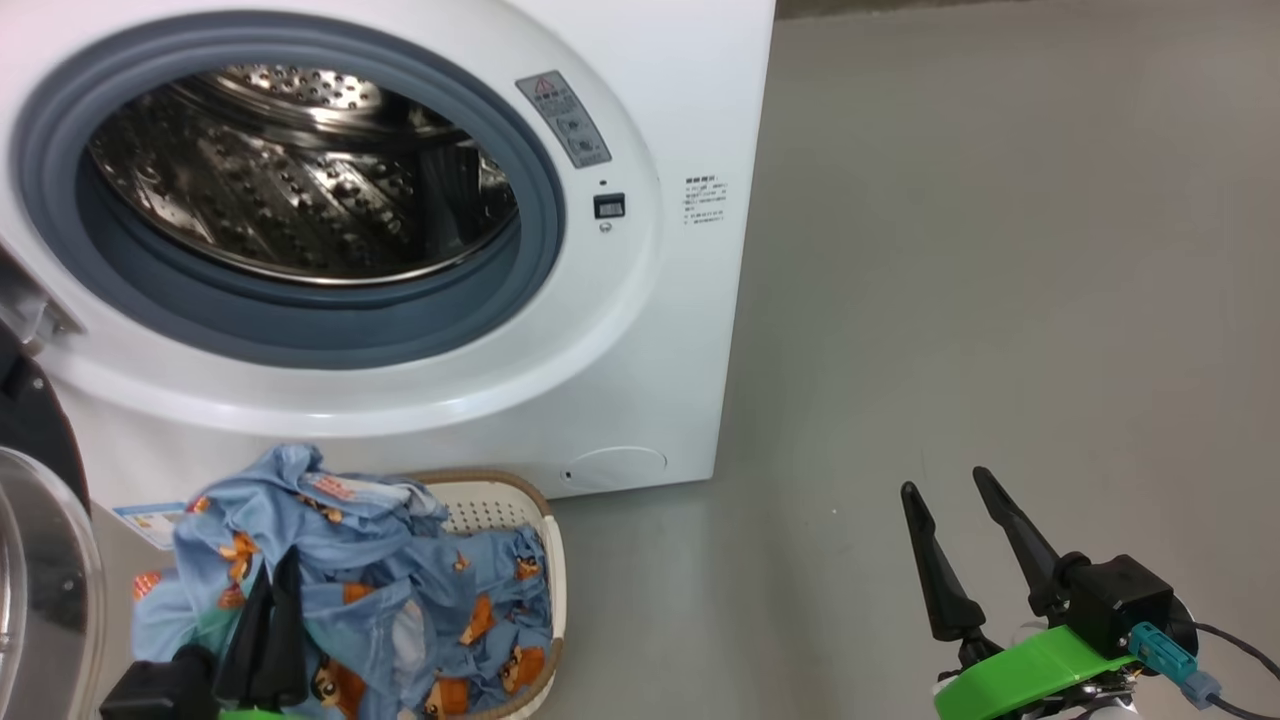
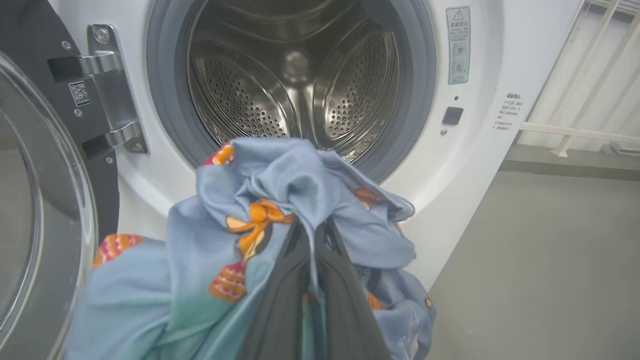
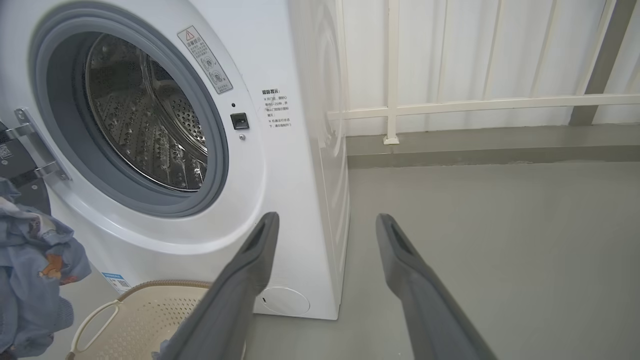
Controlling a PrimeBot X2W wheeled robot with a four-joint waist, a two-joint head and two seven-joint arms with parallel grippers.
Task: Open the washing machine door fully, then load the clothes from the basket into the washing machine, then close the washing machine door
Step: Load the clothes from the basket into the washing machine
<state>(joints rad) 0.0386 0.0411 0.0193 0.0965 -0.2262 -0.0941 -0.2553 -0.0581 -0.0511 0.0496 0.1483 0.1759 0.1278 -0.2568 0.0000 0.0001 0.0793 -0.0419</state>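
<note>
Grey floor [image 1: 1000, 250]. Our left tool [image 2: 312, 232] clenched on clothes [image 2: 300, 170]: soft, light, droopy, we judge; grab bunched folds. Right tool [image 1: 943, 485] released.

left tool [image 1: 277, 575] clamped, right tool [image 1: 944, 482] spread

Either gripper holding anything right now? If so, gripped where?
The left gripper is shut on the clothes, pinching a bunched fold of the fabric; the rest drapes around its fingers. The right gripper is open and holds nothing.
</note>
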